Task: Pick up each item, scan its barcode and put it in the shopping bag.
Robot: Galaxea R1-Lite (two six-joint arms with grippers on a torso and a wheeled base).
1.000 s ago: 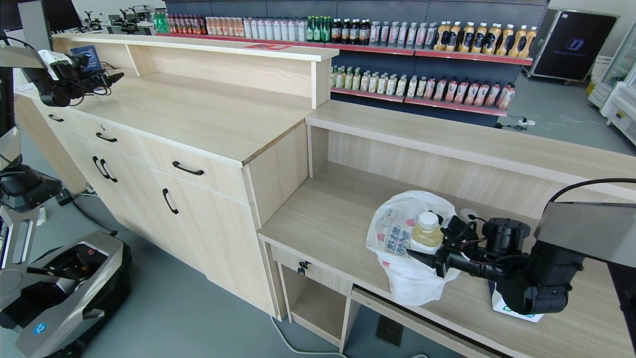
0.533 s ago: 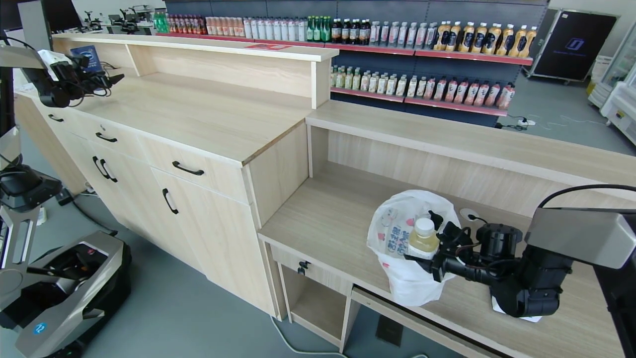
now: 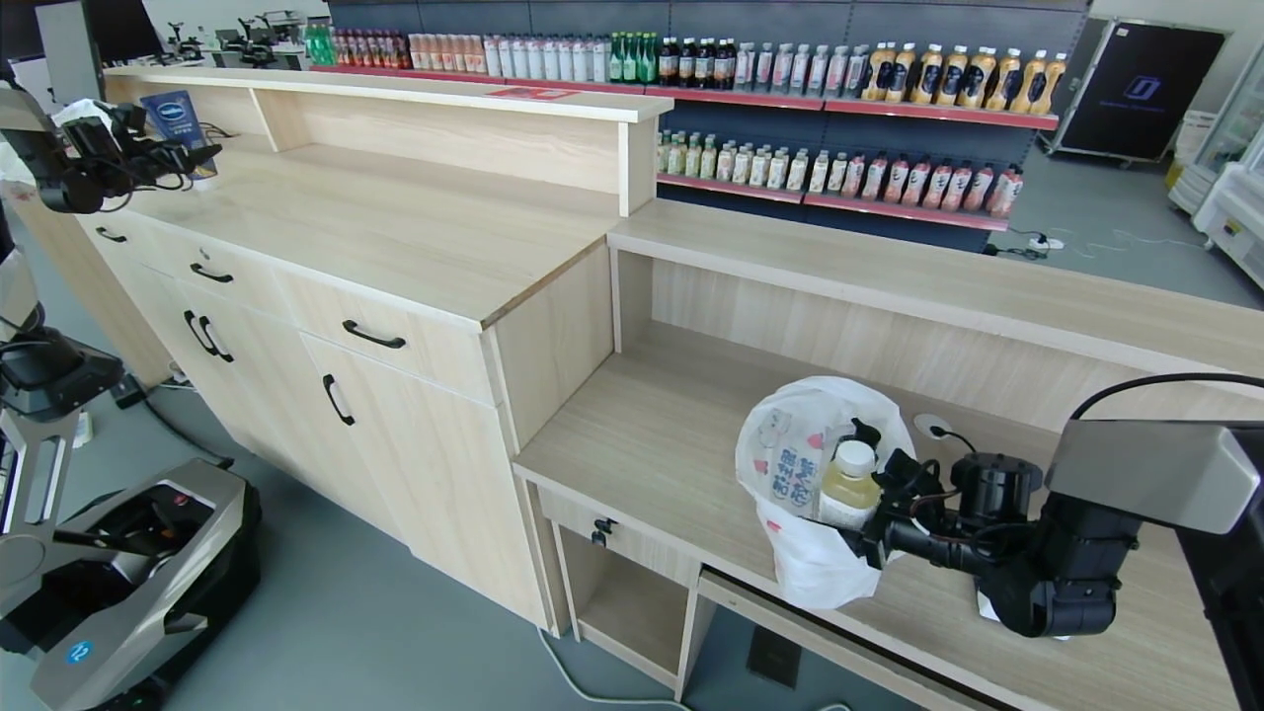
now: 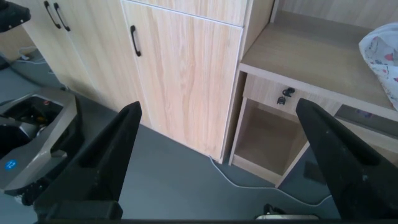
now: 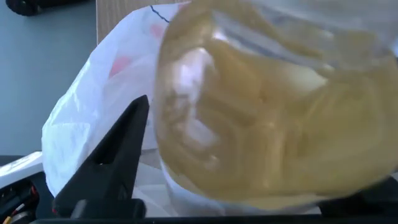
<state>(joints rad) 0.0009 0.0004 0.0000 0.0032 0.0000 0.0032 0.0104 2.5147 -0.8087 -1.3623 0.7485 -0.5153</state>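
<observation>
On the lower counter (image 3: 652,434), the floppy shopping bag (image 3: 805,563) worries us. Its mouth sags, so the juice bottle (image 3: 847,486), being let go by our right gripper (image 3: 861,494) at the opening, might snag the rim or topple. The left gripper (image 3: 197,156) hangs wide open and empty.

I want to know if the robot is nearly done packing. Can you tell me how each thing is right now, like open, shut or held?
Shopping bag: open at the top, standing on the lower counter.
Bottle: upright, cap on, lower part down in the shopping bag's mouth.
Right claw: opening, letting go of the bottle.
Left claw: open, holding nothing.
Cupboard doors: shut.
Drawers: shut.
</observation>
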